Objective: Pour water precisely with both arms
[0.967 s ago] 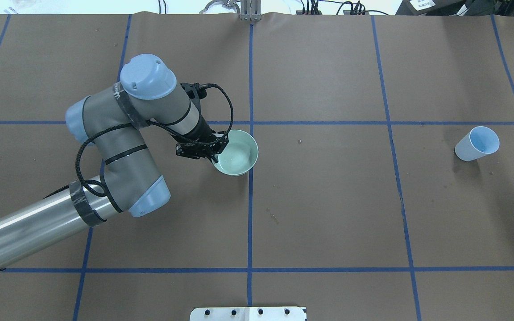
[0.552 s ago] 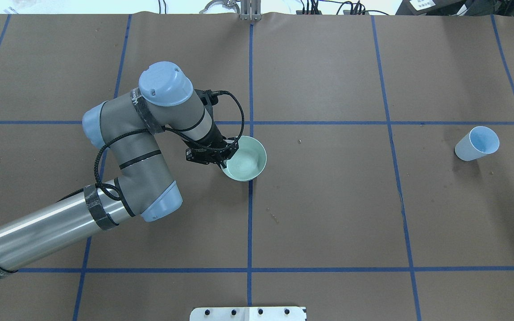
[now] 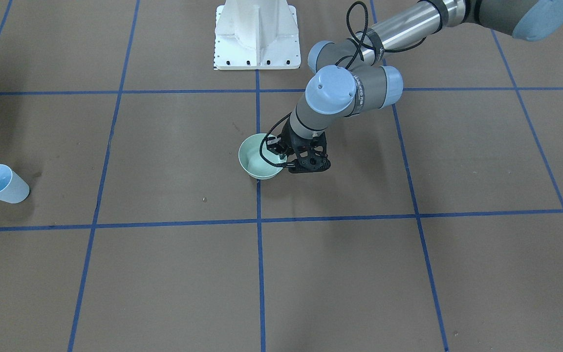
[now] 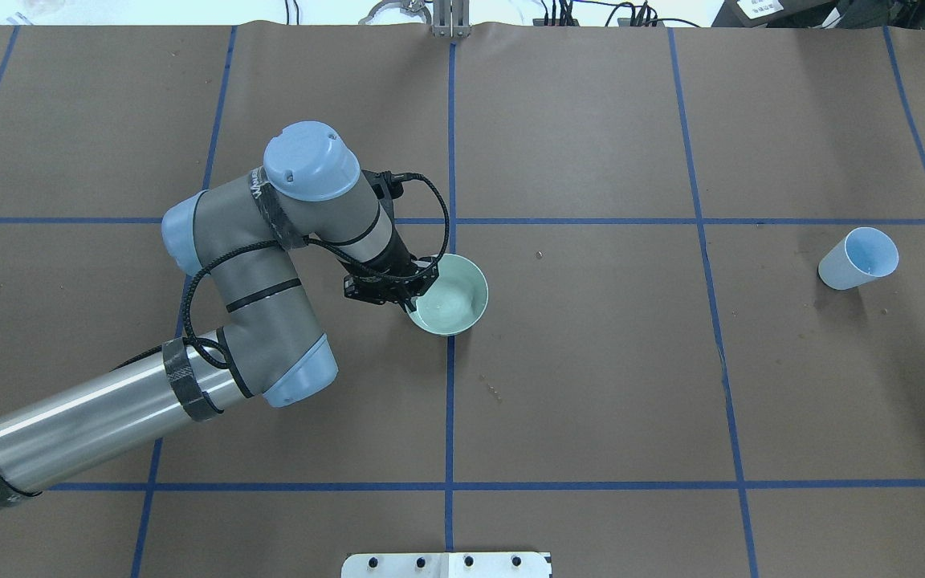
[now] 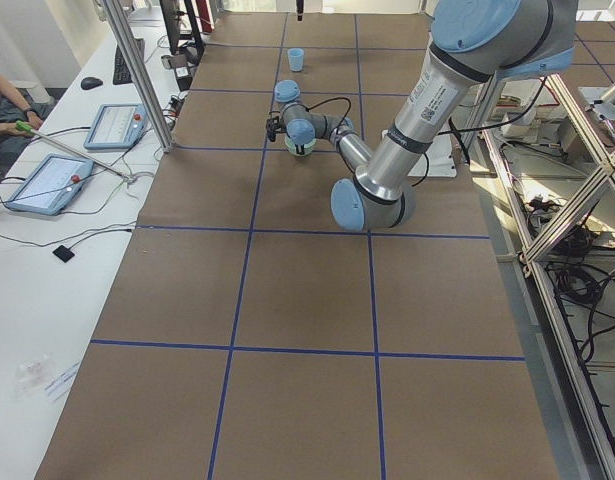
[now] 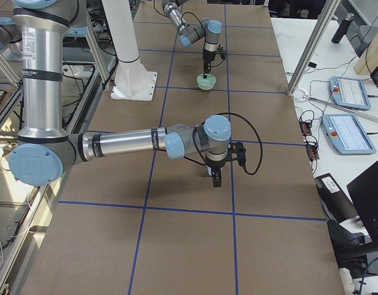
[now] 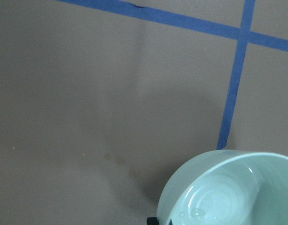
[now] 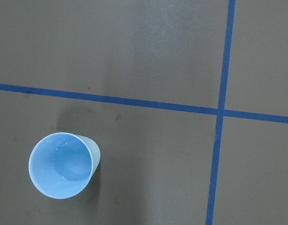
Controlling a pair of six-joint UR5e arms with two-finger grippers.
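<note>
My left gripper (image 4: 414, 295) is shut on the near-left rim of a mint green bowl (image 4: 454, 297) at the table's centre line. The front view shows the same grip (image 3: 281, 157) on the bowl (image 3: 254, 161). The bowl sits low; I cannot tell whether it touches the table. The left wrist view shows the bowl (image 7: 228, 192) with faint glints of water (image 7: 195, 213) at its bottom. A pale blue cup (image 4: 860, 258) stands at the far right, also in the right wrist view (image 8: 64, 165). My right gripper (image 6: 214, 181) shows only in the exterior right view; I cannot tell its state.
The white pedestal (image 3: 257, 34) stands at the robot's edge of the table. Brown paper with blue tape lines (image 4: 450, 401) covers the table. A few small damp spots (image 4: 493, 391) lie near the centre line. Operators' desks with tablets (image 6: 345, 132) run along the far side.
My left arm has carried the bowl to the right and toward the robot's side of the table. The blue cup has not moved.
</note>
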